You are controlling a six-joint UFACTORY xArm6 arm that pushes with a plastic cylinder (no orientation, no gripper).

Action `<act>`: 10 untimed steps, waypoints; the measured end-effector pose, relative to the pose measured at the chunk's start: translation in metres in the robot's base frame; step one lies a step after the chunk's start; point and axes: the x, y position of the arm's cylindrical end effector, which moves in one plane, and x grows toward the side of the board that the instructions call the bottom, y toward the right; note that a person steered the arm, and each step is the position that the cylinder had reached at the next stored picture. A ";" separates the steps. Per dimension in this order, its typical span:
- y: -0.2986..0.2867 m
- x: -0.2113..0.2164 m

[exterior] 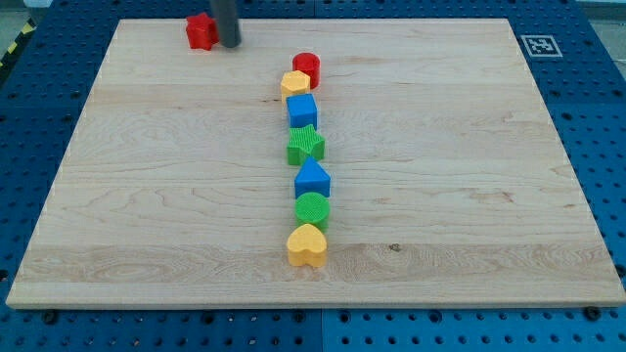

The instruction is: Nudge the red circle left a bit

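The red circle (307, 67) stands near the view's top centre, at the head of a column of blocks, touching a yellow block (294, 85) just below and left of it. My tip (229, 45) is down at the view's top left, well left of the red circle, right beside a red block (201, 31) of unclear shape.
Below the yellow block the column runs down the wooden board (147, 196): a blue cube (302, 110), a green star (305, 145), a blue block (312, 180), a green circle (313, 210) and a yellow heart (307, 245).
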 end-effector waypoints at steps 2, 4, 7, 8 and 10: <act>0.207 0.080; 0.183 0.114; 0.132 0.075; 0.130 0.074; 0.089 0.081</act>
